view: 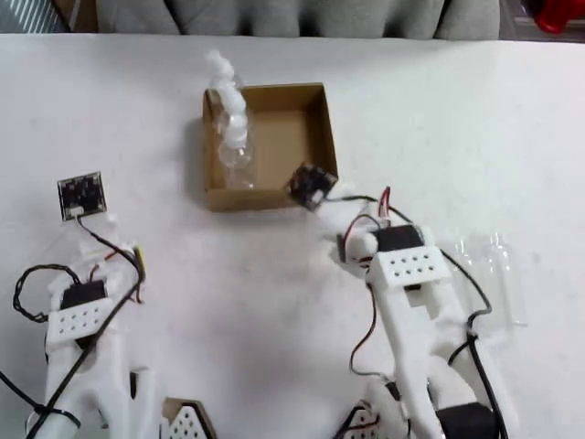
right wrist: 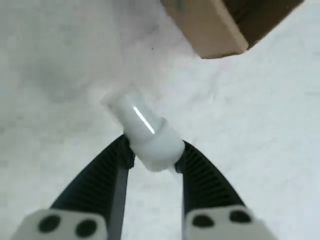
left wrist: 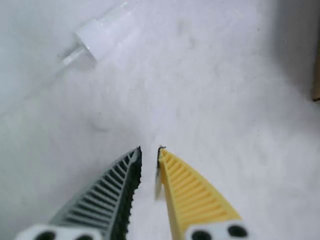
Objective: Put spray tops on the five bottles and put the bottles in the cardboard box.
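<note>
My right gripper point(right wrist: 155, 146) is shut on a white spray top point(right wrist: 147, 132) just above the table, close to a corner of the cardboard box point(right wrist: 210, 25). In the high view this arm point(view: 402, 261) sits at the box's point(view: 315, 119) near right corner. A clear bottle point(view: 233, 137) with a white spray top point(view: 222, 71) leans inside the box against its left wall. Clear bottles point(view: 494, 270) without tops lie on the table to the right. My left gripper point(left wrist: 149, 150) hovers over the table, open by a narrow gap and holding nothing. A loose spray top point(left wrist: 102, 32) lies ahead of it.
The left arm point(view: 80, 311) stands at the front left, its wrist camera board point(view: 80, 195) left of the box. Cables trail from both arms. Grey chairs point(view: 292, 14) line the table's far edge.
</note>
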`<state>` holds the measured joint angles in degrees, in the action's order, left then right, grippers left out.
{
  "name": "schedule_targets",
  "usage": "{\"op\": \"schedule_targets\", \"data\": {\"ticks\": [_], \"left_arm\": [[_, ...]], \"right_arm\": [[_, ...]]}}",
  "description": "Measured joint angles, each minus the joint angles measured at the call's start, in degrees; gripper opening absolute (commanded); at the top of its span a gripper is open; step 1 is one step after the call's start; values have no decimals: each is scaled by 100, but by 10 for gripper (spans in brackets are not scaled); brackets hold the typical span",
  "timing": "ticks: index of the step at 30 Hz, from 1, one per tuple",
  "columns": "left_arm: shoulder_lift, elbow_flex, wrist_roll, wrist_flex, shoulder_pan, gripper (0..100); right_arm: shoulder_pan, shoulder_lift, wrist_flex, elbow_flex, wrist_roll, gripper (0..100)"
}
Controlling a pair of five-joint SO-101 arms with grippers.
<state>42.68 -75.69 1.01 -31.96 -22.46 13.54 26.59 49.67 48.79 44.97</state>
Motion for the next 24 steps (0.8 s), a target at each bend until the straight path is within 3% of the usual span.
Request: {"op": "schedule_targets", "data": {"ticks": [6,12,17,24], "left_arm": [[0,-70,0,264,0,65],[0,-114,273,369,-79,66],[0,-114,624,712,-387,66],[0,-114,958,853,-642,68]], "right_arm": [[879,510,1046,-589,-2813,22],[1969,448,1240,-1152,-4149,22],[2646,-264,765,-1591,-5169,22],[3209,-1820,-571,-2171,-5495,22]]}}
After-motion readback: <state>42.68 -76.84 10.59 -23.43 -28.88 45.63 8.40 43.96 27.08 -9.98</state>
